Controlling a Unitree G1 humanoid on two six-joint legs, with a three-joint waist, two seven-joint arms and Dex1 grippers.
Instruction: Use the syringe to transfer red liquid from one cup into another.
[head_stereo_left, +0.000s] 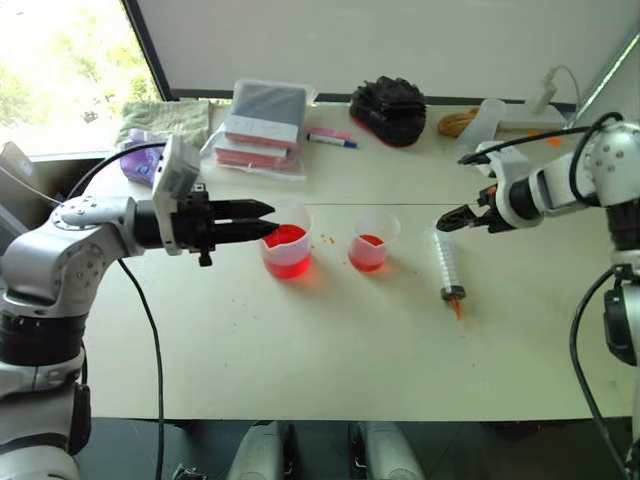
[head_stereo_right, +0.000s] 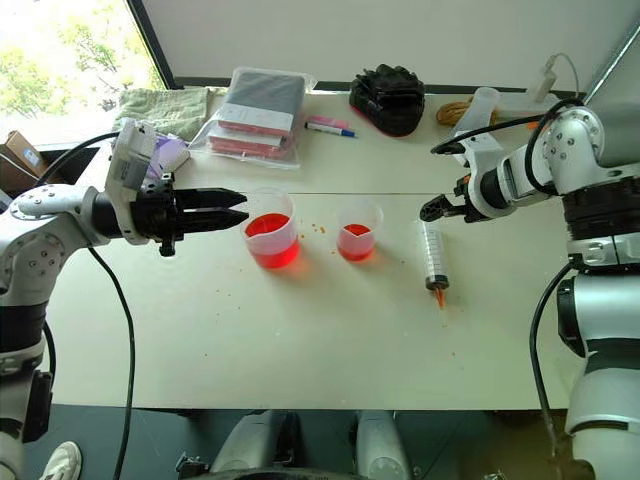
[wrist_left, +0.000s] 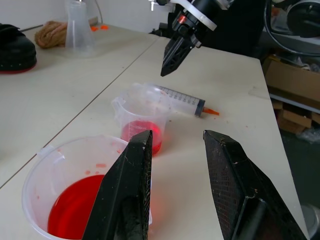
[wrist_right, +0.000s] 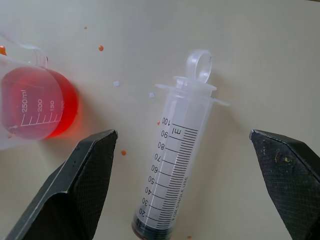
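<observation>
Two cups and one syringe sit on the white worktop (head_stereo_left: 330, 360), roughly mid-depth. Left gripper (head_stereo_left: 262, 220) points sideways toward the larger cup (head_stereo_left: 287, 243), fingers partly apart, gripping nothing; tips sit at that cup's left rim, contact unclear. That cup holds a pool of red liquid (head_stereo_left: 287, 240). Just to its right, apart from it, stands the smaller cup (head_stereo_left: 371, 240), also with red liquid in the bottom.

Further right the syringe (head_stereo_left: 447, 262) lies flat, orange nozzle toward the near edge, plunger ring toward the far edge, plunger pushed in, barrel clear. Right gripper (head_stereo_left: 447, 219) hangs above the syringe's plunger end, angled down; the right wrist view shows its fingers (wrist_right: 70, 195) wide apart either side of the barrel, not touching it.

Small orange specks dot the worktop around the cups and syringe. Along the far edge: green cloth (head_stereo_left: 165, 120), stacked packets (head_stereo_left: 262, 125), blue-capped marker (head_stereo_left: 330, 139), black-and-red object (head_stereo_left: 390, 108), rope coil (head_stereo_left: 458, 124), frosted beaker (head_stereo_left: 487, 118).
</observation>
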